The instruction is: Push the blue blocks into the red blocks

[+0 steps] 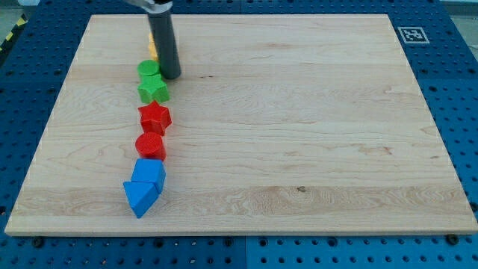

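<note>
My tip [170, 75] stands near the view's top left, touching or just right of a green round block [149, 70]. Below that lies a green star block [152, 90]. Further down the column sit a red star block [154, 117] and a red round block [150, 146]. A blue block [149, 173] lies right under the red round one, touching it. A second blue block, wedge shaped [140, 197], lies against the first blue one at the column's bottom. The blue blocks are far below my tip.
A yellow or orange block [151, 50] peeks out behind the rod at the view's top left, mostly hidden. The wooden board [299, 134] lies on a blue perforated table. A fiducial tag [411, 34] sits at the board's top right corner.
</note>
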You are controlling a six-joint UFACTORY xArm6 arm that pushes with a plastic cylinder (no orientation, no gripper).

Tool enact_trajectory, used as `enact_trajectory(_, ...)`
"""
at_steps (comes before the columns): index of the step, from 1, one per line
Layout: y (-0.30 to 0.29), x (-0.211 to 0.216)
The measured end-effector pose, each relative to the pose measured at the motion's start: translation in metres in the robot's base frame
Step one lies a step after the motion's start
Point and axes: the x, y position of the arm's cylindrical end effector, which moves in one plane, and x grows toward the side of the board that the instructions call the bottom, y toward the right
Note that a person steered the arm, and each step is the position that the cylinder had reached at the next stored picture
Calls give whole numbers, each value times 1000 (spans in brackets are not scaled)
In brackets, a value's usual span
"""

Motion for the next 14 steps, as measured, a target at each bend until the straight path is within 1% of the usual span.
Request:
enact_trajectory(1,-11,8)
enact_trajectory(2,13,-4)
enact_trajectory(3,70,2)
enact_trajectory(4,100,49)
enact_trajectory(5,122,106)
enact_trajectory(6,122,165)
enact_trajectory(7,108,205)
enact_trajectory(8,83,235)
enact_trajectory(9,78,260)
enact_trajectory(10,64,259)
enact_trajectory(11,25,257)
enact_trajectory(12,18,249)
enact_trajectory(13,18,229)
enact_trajectory(14,18,218)
